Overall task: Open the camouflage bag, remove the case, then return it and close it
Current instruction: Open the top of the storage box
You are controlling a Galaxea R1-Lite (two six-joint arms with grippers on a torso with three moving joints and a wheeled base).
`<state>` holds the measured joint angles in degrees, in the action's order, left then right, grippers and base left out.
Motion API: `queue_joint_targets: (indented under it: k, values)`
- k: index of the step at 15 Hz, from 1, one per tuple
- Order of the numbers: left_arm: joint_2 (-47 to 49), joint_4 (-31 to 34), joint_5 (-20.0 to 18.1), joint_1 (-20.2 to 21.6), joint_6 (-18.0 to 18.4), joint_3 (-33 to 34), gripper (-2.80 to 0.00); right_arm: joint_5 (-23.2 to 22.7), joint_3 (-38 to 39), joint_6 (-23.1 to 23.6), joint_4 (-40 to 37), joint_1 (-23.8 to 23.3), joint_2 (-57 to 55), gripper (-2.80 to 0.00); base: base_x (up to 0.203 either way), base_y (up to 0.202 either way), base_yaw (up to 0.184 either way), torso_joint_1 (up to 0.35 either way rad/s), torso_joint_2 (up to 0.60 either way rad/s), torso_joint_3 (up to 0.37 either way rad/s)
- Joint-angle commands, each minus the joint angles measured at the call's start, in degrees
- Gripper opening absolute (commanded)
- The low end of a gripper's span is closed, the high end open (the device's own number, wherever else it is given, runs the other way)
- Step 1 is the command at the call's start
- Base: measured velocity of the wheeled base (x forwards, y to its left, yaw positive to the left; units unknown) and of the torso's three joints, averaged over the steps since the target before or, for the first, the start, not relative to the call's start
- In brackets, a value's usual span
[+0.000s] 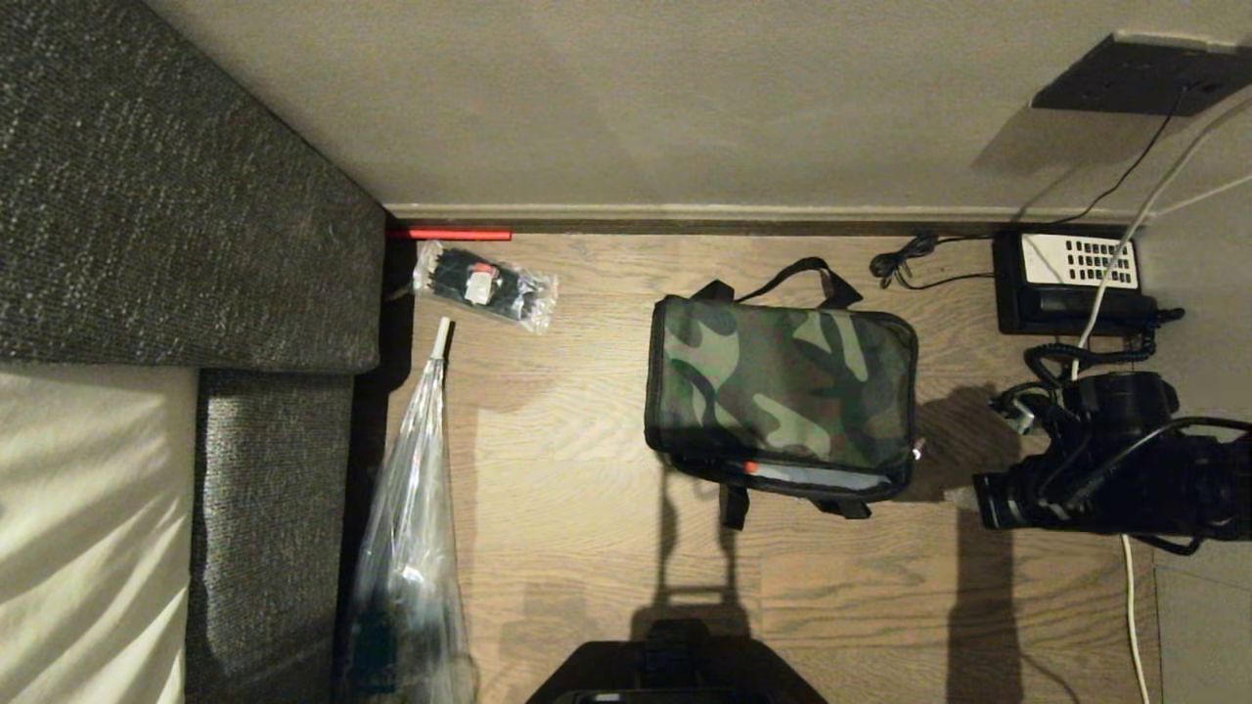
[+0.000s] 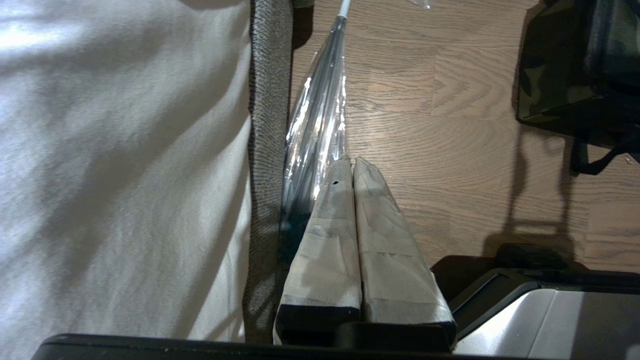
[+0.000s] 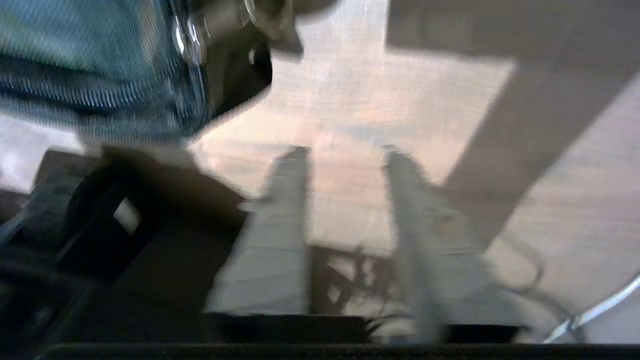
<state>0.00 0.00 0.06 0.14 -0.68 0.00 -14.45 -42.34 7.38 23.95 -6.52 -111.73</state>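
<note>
The camouflage bag [image 1: 782,386] lies on the wooden floor with its lid down. A narrow gap along its near edge shows a red spot and a pale grey strip. The case is hidden. My right arm [image 1: 1105,469] reaches in low from the right, stopping just right of the bag's near corner. In the right wrist view my right gripper [image 3: 346,152] is open, with bare floor between its taped fingers and the bag's corner [image 3: 100,75] off to one side. My left gripper [image 2: 352,162] is shut and empty, parked beside the sofa, far from the bag [image 2: 575,65].
A black desk telephone [image 1: 1071,279] with coiled cords sits against the wall, right of the bag. A long plastic-wrapped item [image 1: 416,489] and a small plastic packet [image 1: 484,284] lie left of it, by the grey sofa [image 1: 176,196]. My base [image 1: 675,675] is at the near edge.
</note>
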Motion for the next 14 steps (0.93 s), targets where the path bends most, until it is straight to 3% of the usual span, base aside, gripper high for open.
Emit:
queue_joint_targets:
  k: [1, 14]
  values:
    - [0.00, 0.00, 0.03, 0.03, -0.02, 0.00, -2.80, 0.22, 0.28, 0.90, 2.06, 0.89, -2.89, 0.00, 0.000, 0.000, 0.000, 0.000, 0.00, 0.000]
    - [0.00, 0.00, 0.03, 0.03, -0.02, 0.00, -2.80, -0.23, -0.11, 0.97, 17.62, 0.80, -6.84, 0.00, 0.000, 0.000, 0.000, 0.000, 0.00, 0.000]
